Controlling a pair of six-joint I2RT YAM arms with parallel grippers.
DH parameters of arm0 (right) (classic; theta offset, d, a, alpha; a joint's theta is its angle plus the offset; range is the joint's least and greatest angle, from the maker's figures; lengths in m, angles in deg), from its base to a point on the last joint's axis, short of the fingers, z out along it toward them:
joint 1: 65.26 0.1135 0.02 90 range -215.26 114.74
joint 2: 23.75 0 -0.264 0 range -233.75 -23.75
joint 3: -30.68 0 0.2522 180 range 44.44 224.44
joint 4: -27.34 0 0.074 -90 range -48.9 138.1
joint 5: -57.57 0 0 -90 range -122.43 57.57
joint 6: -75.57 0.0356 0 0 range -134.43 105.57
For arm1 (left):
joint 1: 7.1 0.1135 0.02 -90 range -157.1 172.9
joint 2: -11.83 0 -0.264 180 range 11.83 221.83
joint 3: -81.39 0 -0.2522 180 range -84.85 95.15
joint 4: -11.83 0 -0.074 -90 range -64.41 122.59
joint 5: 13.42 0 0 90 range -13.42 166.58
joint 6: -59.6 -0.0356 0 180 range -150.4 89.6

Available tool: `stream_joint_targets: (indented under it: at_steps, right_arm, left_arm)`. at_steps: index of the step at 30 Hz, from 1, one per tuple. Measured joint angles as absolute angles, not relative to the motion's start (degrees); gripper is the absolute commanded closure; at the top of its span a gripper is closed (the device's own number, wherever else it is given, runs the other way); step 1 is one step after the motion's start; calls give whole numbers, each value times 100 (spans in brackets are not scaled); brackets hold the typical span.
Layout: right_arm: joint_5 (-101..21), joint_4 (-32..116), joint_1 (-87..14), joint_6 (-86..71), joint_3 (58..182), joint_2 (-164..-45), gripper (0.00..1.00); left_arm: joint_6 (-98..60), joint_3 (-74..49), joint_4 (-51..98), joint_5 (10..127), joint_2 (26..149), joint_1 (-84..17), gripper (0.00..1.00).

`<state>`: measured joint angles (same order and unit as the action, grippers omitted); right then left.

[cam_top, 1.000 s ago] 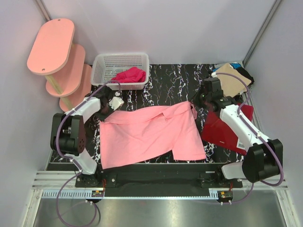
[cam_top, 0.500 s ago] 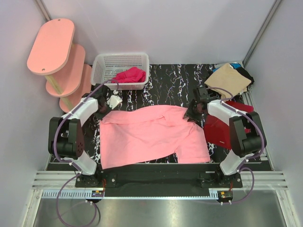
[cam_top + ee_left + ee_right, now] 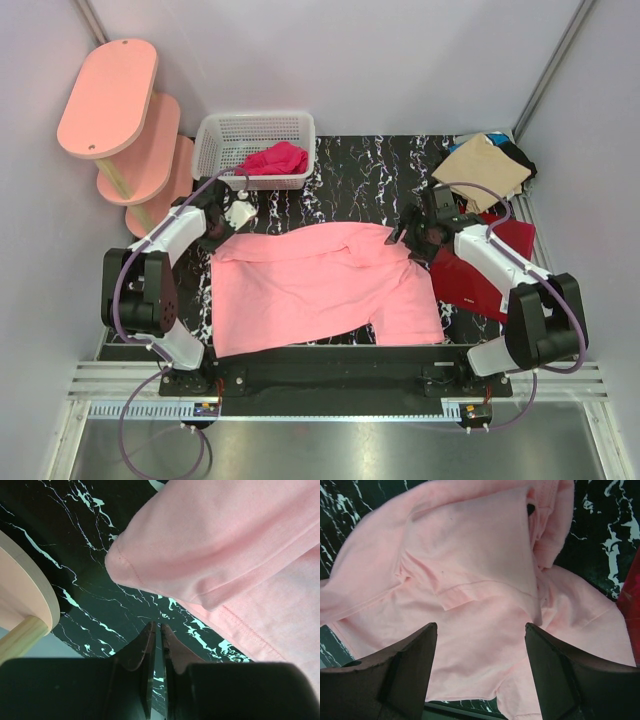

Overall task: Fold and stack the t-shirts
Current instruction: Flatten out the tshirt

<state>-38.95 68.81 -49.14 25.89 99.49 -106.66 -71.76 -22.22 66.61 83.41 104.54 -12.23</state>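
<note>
Right jaws have sprung wide, releasing the salmon-pink t-shirt (image 3: 320, 290) that lies spread across the middle of the desk (image 3: 360, 170), and hover over its far right corner, while left jaws sit nearly closed, empty, beside its far left corner.

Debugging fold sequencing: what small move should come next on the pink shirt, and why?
Probably lower the right gripper onto the bunched sleeve and close. It hangs open above the pink t-shirt, whose sleeve lies crumpled; the left gripper is shut, empty, beside the shirt's corner.
</note>
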Motion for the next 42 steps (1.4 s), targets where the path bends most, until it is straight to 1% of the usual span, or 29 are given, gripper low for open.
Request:
stream_joint_targets:
  at_steps: [14, 17, 18, 21, 22, 23, 25, 26, 29, 30, 32, 33, 35, 36, 37, 42]
  right_arm:
    - [-3550, 7093, -4916, 2460, 9840, -10690, 26]
    - [-3480, 7095, -4916, 2420, 9840, -10690, 29]
    - [-3476, 7095, -4916, 2412, 9840, -10690, 31]
    - [-3367, 7095, -4916, 2370, 9840, -10708, 42]
    - [-3338, 7095, -4919, 2351, 9840, -10719, 46]
    - [-3316, 7095, -4919, 2342, 9840, -10734, 53]
    - [-3281, 7097, -4919, 2316, 9840, -10780, 59]
    - [-3249, 7097, -4919, 2302, 9842, -10806, 64]
    - [-3176, 7097, -4919, 2285, 9842, -10872, 72]
    - [-3155, 7097, -4919, 2292, 9842, -10885, 78]
    - [-3137, 7097, -4919, 2294, 9844, -10911, 83]
    - [-3137, 7099, -4919, 2296, 9851, -10915, 88]
    - [-3133, 7101, -4919, 2305, 9886, -10917, 93]
    - [-3133, 7112, -4919, 2311, 9925, -10917, 98]
    - [-3133, 7117, -4919, 2316, 9969, -10917, 100]
    - [-3135, 7136, -4919, 2359, 10401, -10959, 100]
  left_arm:
    - [-7172, -2237, 6667, 8299, 10452, -1223, 86]
    - [-7172, -2244, 6669, 8290, 10452, -1223, 86]
    - [-7172, -2244, 6669, 8286, 10452, -1223, 86]
    - [-7172, -2250, 6669, 8282, 10452, -1223, 86]
    - [-7169, -2257, 6669, 8282, 10452, -1223, 86]
    - [-7172, -2264, 6669, 8282, 10452, -1223, 86]
    - [-7172, -2264, 6676, 8282, 10452, -1223, 86]
    - [-7169, -2264, 6676, 8282, 10450, -1223, 86]
    - [-7169, -2264, 6676, 8282, 10447, -1223, 86]
    - [-7169, -2264, 6676, 8282, 10447, -1223, 86]
    - [-7169, -2264, 6676, 8282, 10443, -1223, 86]
    - [-7169, -2264, 6676, 8282, 10443, -1223, 86]
    - [-7169, -2264, 6676, 8282, 10443, -1223, 86]
    - [-7167, -2264, 6676, 8282, 10443, -1223, 86]
    - [-7167, -2264, 6676, 8282, 10443, -1223, 86]
    - [-7130, -2264, 6676, 8277, 10443, -1223, 86]
